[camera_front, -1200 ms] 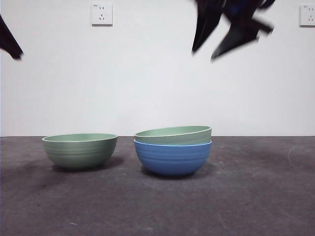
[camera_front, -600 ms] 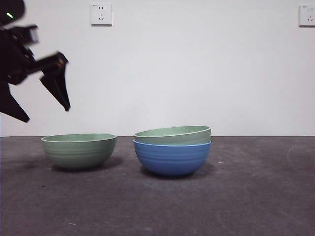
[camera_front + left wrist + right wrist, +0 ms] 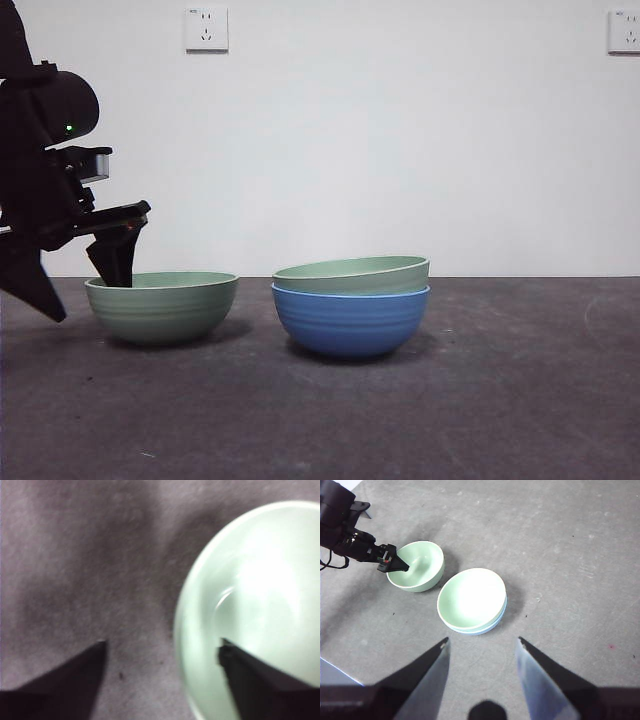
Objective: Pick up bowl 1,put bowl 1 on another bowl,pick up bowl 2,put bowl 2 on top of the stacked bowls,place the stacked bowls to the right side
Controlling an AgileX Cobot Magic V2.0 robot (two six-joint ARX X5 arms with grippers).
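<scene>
A white wall backs the grey counter [image 3: 520, 400]. Near the counter's middle, a green bowl [image 3: 352, 273] sits nested in the blue bowl [image 3: 350, 322]. The left gripper [image 3: 80, 285], jaws apart, straddles the rim of the lone green bowl [image 3: 162, 307] beside it. The right gripper [image 3: 481, 647] hangs high, jaws apart.

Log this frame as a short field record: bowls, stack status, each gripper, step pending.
loose bowl: pale green bowl, standing alone on the table
stack: second green bowl nested, slightly tilted, in the blue bowl
left gripper: open, straddling the loose bowl's rim, one jaw inside
right gripper: open, high above the table, holding nothing
pending: loose bowl not yet lifted
</scene>
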